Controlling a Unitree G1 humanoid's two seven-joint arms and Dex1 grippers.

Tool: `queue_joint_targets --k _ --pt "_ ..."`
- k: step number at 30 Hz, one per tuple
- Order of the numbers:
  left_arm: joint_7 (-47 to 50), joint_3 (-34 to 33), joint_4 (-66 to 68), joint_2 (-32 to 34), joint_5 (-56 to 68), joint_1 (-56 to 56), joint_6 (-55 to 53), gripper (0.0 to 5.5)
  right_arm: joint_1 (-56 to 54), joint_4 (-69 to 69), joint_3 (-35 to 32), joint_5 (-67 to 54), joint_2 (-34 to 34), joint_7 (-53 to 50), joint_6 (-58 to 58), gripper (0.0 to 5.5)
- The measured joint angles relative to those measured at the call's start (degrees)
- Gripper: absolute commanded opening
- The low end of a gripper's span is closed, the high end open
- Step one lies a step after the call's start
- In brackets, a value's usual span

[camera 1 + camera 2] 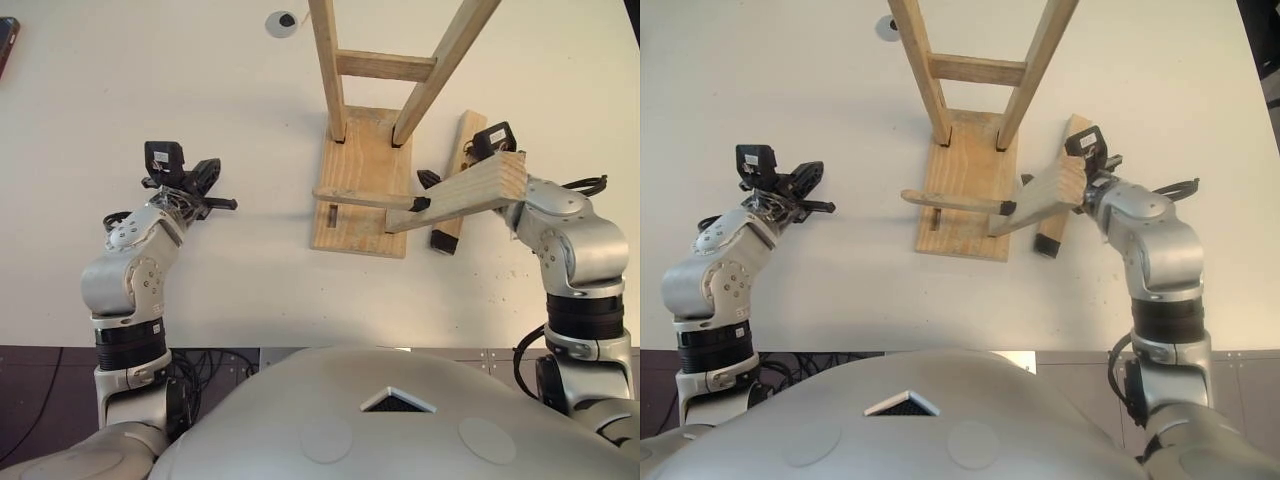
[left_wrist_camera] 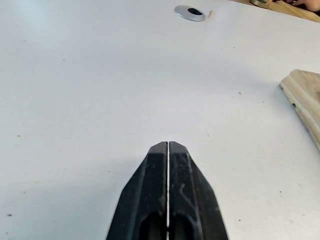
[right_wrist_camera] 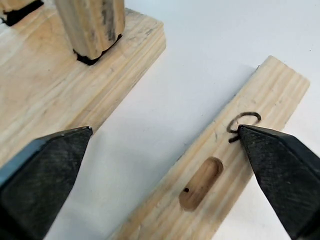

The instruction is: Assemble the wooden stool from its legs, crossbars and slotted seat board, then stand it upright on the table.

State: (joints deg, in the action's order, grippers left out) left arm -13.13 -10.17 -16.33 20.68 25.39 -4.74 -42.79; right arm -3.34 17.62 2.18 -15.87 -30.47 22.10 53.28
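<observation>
the loose leg (image 3: pixel 220 150), lying on the worktop (image 1: pixel 200 80) beside the right edge of the seat board (image 1: pixel 365 150), is judged stiff and light, best taken across its narrow sides mid-length; the right claw (image 3: pixel 165 130) is held apart above it, the left claw (image 2: pixel 168 145) pressed together, empty.

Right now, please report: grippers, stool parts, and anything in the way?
Left gripper shut, empty, over table. Right gripper open above loose leg. Seat board flat, three legs slotted; third leg leans tilted beside right gripper, may obstruct.
</observation>
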Motion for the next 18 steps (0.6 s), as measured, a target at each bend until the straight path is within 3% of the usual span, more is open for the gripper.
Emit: queue_joint_targets --k 12,18 --pt "0.3 0.7 -5.9 -0.8 0.5 3.1 -0.9 0.0 -1.5 -11.3 0.1 1.6 -11.4 14.0 -4.9 3.63" --pt "3.2 -3.7 -13.9 -9.3 8.5 6.1 2.2 0.0 0.3 -13.2 -2.0 -0.1 -15.6 18.2 -1.8 2.71"
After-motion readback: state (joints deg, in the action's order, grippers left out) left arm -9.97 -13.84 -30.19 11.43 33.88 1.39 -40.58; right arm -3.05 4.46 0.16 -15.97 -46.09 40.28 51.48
